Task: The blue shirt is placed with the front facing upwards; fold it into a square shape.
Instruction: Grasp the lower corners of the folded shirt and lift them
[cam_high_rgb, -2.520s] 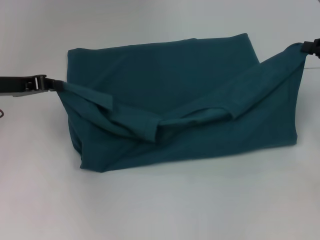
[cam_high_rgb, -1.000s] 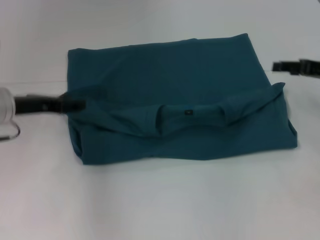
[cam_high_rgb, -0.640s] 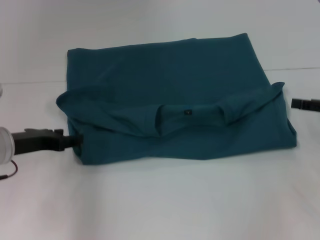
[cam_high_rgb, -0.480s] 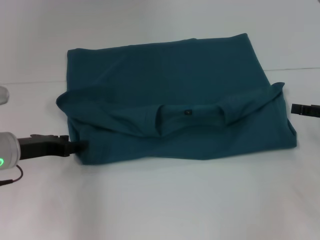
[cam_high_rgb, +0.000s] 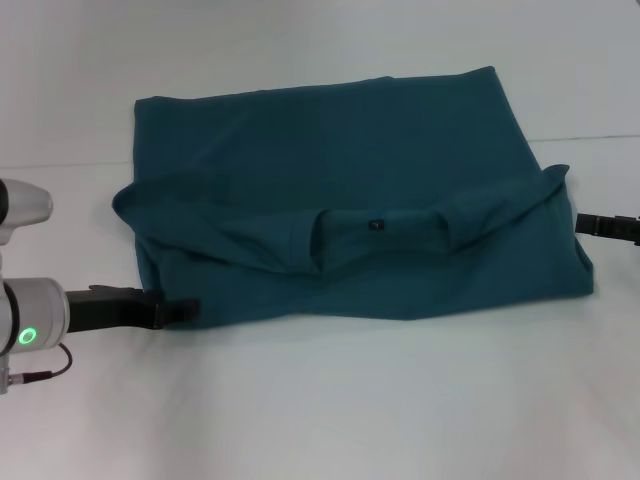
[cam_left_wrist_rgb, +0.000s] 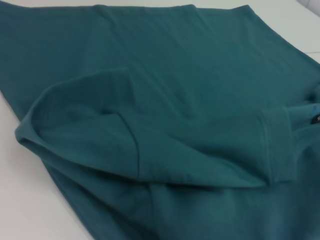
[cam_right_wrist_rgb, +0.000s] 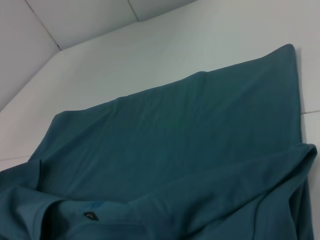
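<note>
Lowered left end effector (cam_high_rgb: 185, 310); blue shirt (cam_high_rgb: 350, 190) crosswise.

We see the blue shirt (cam_high_rgb: 340, 190) as matt knit cotton-like cloth, with soft creases and stitched hems at the sleeve edges. A small dark collar label (cam_high_rgb: 375, 225) sits on the cloth. The table (cam_high_rgb: 350, 400) presents a smooth, matt white surface. The left gripper (cam_high_rgb: 178, 311) appears matt black, its arm housing smooth satin grey.
</note>
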